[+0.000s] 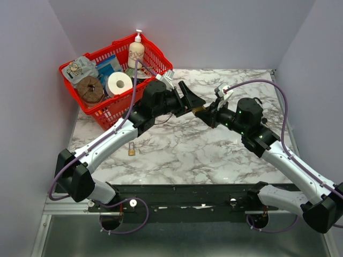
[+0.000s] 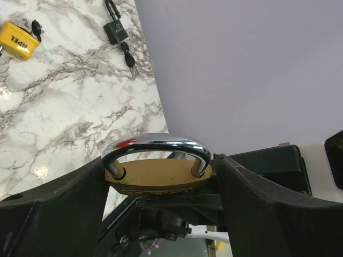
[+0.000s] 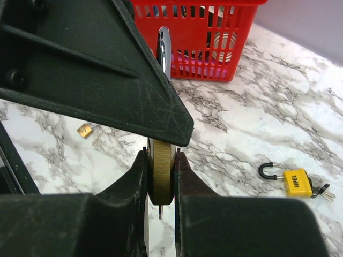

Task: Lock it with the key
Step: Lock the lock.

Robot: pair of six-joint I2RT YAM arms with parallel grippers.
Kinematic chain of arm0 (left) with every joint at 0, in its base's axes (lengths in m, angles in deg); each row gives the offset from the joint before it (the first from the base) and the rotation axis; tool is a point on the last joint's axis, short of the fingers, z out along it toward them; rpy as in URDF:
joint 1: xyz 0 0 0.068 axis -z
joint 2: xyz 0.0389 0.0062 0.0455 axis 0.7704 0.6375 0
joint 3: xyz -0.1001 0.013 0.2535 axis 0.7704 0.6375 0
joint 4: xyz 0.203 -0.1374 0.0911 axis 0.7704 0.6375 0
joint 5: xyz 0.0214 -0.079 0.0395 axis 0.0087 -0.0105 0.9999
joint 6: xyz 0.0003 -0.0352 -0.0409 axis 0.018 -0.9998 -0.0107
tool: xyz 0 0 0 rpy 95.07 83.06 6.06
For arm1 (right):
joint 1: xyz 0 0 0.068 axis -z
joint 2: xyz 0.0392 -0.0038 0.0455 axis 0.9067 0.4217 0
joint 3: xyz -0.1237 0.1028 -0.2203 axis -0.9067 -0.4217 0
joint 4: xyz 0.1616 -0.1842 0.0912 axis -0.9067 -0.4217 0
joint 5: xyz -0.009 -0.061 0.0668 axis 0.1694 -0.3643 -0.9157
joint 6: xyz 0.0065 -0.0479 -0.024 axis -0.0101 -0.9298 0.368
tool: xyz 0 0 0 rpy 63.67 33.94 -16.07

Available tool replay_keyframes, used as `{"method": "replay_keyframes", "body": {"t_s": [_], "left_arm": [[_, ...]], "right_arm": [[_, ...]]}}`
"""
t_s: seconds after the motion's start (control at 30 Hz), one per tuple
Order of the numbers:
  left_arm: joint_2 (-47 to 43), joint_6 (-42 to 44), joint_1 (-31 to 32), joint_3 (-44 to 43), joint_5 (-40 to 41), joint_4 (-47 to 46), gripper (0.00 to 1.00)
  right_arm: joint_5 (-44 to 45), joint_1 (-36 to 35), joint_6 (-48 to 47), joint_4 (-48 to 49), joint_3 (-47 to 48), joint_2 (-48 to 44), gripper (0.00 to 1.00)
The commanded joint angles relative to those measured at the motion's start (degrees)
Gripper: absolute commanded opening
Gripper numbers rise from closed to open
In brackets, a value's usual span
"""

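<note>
Hanging clear of the tabletop at mid-table, the brass padlock (image 2: 155, 179) is gripped by the right gripper only: the left gripper (image 2: 161, 172) is open around the narrow ends of its body, chrome shackle (image 2: 155, 144) arching up between the fingers, while the right gripper (image 3: 161, 161) pinches the flat faces from below. A thin sliver of metal (image 3: 160, 212) under the body may be the key (too small to tell), and whether the shackle is fully seated cannot be read. The likely trouble from here is torque: with only the right arm clamped on one small lock, any turning effort could twist the body out of its pinch, or the smooth brass could slide and drop to the table. A key that is off-axis would likely bind rather than turn. Below lies a white marble-patterned table (image 1: 177, 155) carrying a yellow padlock (image 3: 297, 182), a black padlock (image 2: 114, 31) with keys beside it, and a small brass lock (image 1: 131, 150) near the left arm. A red basket (image 1: 110, 111) of household goods stands at the far left corner, inside plain pale lilac walls (image 1: 214, 32).
</note>
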Motion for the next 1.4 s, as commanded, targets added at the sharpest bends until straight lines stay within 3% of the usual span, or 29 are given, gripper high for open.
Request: {"method": "replay_keyframes", "body": {"t_s": [0.0,0.3,0.7,0.8,0.83,0.97,1.03,1.13,1.37], "left_arm": [[-0.9,-3.4,0.64,-0.85,-1.15,-1.88,0.86],[-0.9,-3.84,1.17,-0.06,-0.28,0.31,0.9],[-1.34,-3.4,1.43,0.2,1.48,2.25,0.73],[-1.25,-3.05,1.43,0.11,1.92,2.42,0.61],[-1.25,-3.05,1.43,0.11,1.92,2.51,0.47],[-1.68,-2.53,0.73,-0.06,1.49,2.6,0.2],[-2.12,-1.65,0.38,-0.24,1.48,2.6,0.09],[-2.65,-1.21,-0.24,-0.5,1.31,2.42,0.01],[-3.18,-1.29,-0.59,-1.03,1.04,1.98,0.0]], "right_arm": [[0.57,-0.63,2.92,8.29,0.58,-0.94,0.01],[1.54,-0.63,3.19,8.74,0.76,-0.95,0.01],[4.87,-0.63,2.14,8.03,0.67,-1.12,0.01],[4.1,-0.63,2.57,7.77,0.85,-0.77,0.01],[2.78,-0.63,2.49,7.51,1.11,-0.33,0.01],[-0.04,-0.55,3.54,1.55,2.87,0.37,0.39],[-1.35,-0.28,3.37,-0.05,2.78,0.2,0.46],[-3.73,0.07,2.93,-2.77,1.82,-0.86,0.56],[-7.34,0.16,1.79,-6.2,-0.03,-1.91,0.51]]}}
